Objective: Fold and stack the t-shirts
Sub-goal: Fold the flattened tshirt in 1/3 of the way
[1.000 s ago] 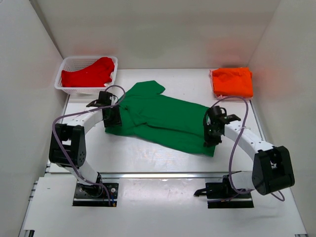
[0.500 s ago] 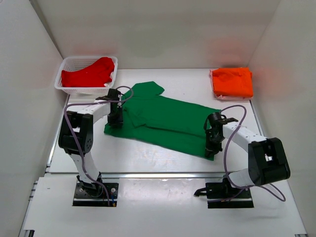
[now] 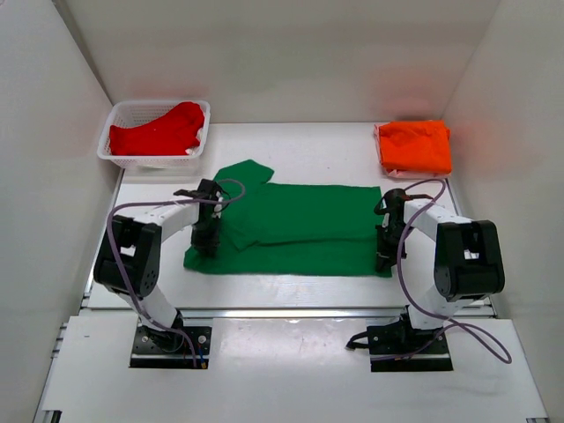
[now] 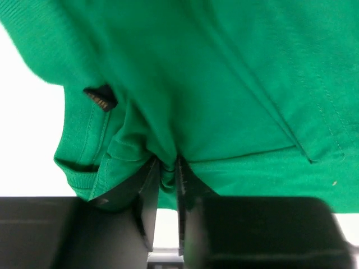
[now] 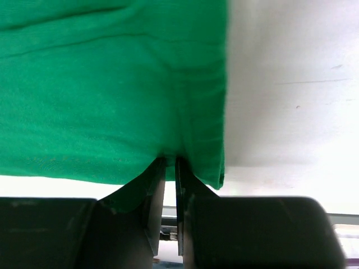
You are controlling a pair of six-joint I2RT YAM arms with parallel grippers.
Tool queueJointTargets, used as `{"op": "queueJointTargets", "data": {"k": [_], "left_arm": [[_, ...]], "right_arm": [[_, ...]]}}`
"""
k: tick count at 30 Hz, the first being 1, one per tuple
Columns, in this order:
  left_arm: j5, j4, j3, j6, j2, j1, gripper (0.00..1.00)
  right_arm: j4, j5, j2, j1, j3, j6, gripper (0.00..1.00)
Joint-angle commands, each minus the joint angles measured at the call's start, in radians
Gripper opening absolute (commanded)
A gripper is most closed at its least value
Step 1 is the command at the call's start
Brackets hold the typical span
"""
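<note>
The green t-shirt [image 3: 300,225] is lying spread flat across the middle, one sleeve poking out at its far left. The orange t-shirt [image 3: 416,147] is sitting folded at the far right, while the red t-shirt [image 3: 157,132] is lying crumpled in the basket [image 3: 128,109] far left.

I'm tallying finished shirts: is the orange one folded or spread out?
Folded: the orange shirt lies as a compact rectangle at the far right corner of the table, with no sleeves sticking out.
</note>
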Motion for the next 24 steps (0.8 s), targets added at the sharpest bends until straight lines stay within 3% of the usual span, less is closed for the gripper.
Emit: {"op": "queueJointTargets", "data": {"k": [1, 3, 7, 11, 13, 16, 19, 21, 24], "left_arm": [[0.005, -0.173, -0.067, 0.005, -0.045, -0.049, 0.23], [0.035, -0.173, -0.059, -0.001, -0.103, -0.087, 0.22], [0.211, -0.237, 0.056, -0.026, -0.14, -0.033, 0.24], [0.218, -0.252, 0.236, -0.021, -0.177, 0.03, 0.26], [0.213, -0.229, 0.37, -0.018, -0.158, 0.072, 0.32], [0.183, -0.226, 0.531, 0.0, -0.054, 0.115, 0.36], [0.23, -0.368, 0.775, 0.032, 0.14, 0.136, 0.33], [0.262, -0.431, 0.815, 0.058, 0.191, 0.135, 0.32], [0.245, -0.362, 0.647, 0.072, 0.129, 0.107, 0.35]], "right_arm": [[0.038, 0.091, 0.031, -0.022, -0.007, -0.083, 0.1], [0.012, 0.09, 0.018, -0.019, -0.012, -0.095, 0.11], [-0.062, 0.14, -0.054, -0.033, 0.028, -0.1, 0.11], [-0.149, 0.137, -0.135, -0.021, 0.161, -0.091, 0.13], [-0.162, 0.139, -0.132, -0.016, 0.24, -0.089, 0.15], [-0.137, 0.14, -0.086, -0.024, 0.352, -0.086, 0.18], [-0.135, 0.133, 0.018, -0.027, 0.454, -0.089, 0.2], [-0.139, 0.125, 0.061, -0.022, 0.51, -0.1, 0.2], [-0.109, 0.128, 0.086, 0.009, 0.493, -0.118, 0.2]]}}
